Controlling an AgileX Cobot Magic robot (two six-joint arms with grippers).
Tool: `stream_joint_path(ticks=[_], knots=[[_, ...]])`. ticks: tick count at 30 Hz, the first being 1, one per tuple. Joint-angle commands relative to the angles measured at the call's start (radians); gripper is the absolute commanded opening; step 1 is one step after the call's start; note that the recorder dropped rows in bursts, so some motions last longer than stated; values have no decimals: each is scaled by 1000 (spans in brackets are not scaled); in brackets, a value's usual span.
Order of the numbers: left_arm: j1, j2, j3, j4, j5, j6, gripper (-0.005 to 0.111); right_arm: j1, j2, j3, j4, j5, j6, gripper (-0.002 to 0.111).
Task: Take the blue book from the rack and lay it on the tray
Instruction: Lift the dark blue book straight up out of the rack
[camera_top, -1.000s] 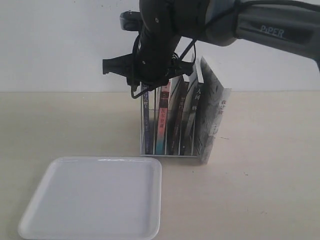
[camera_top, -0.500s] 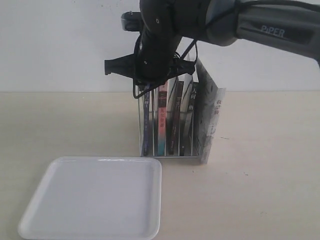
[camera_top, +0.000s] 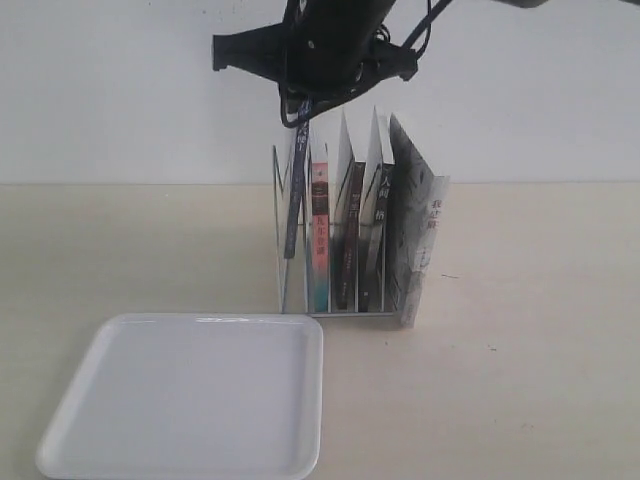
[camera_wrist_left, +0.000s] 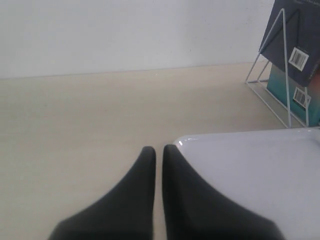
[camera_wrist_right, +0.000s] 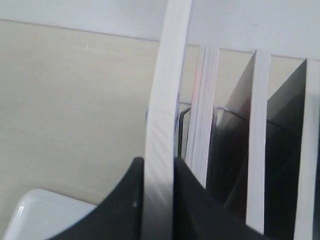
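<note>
the left gripper (camera_wrist_left: 154, 155) sits idle, jaws together, by a corner of the tray (camera_wrist_left: 250, 175). further back the right gripper (camera_top: 298, 100), jaws clamped on the top edge of the blue book (camera_top: 291, 205), has risen, so the book's foot is partway up the rack (camera_top: 277, 215) and nearly free. it hangs below those jaws, long axis near upright, spine toward me.

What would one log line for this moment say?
right gripper: shut on blue book | blue book: partly out of rack | left gripper: shut, by tray

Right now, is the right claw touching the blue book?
Touching. Right wrist view: right claw clamps the blue book from both sides, no gap.
</note>
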Motion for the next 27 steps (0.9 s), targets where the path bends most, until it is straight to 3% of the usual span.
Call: stream_joint_path(ticks=[1, 11, 20, 27], knots=[[2, -3, 4, 5, -1, 1, 4, 1, -76, -7, -16, -22, -17, 0], [2, -3, 4, 5, -1, 1, 4, 16, -203, -7, -40, 19, -70, 0], [2, -3, 4, 5, -1, 1, 4, 159, -313, -7, -139, 25, -163, 0], [2, -3, 4, 5, -1, 1, 4, 249, -358, -7, -147, 130, -204, 0]])
